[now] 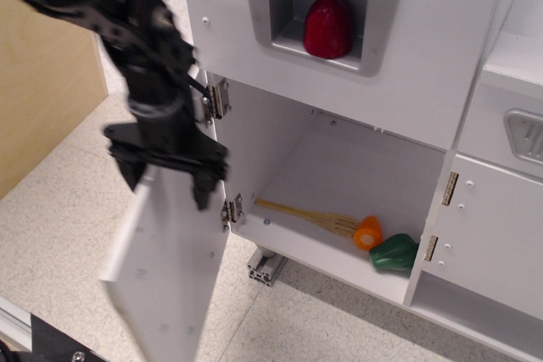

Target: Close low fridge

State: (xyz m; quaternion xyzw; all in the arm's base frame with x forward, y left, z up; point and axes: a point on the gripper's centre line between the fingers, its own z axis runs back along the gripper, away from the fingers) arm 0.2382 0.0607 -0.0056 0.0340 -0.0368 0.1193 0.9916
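The robot arm [127, 23] is black all over, with a matte, slightly rough surface. Its body is made of thick rounded segments with ridges and edges. Above the tool [165, 177] a thin black cable makes a small loop at the side of the wrist. The tool has a broad black base and two short dark fingers [202, 191]. The whole arm looks blurred, so screws and markings cannot be read.
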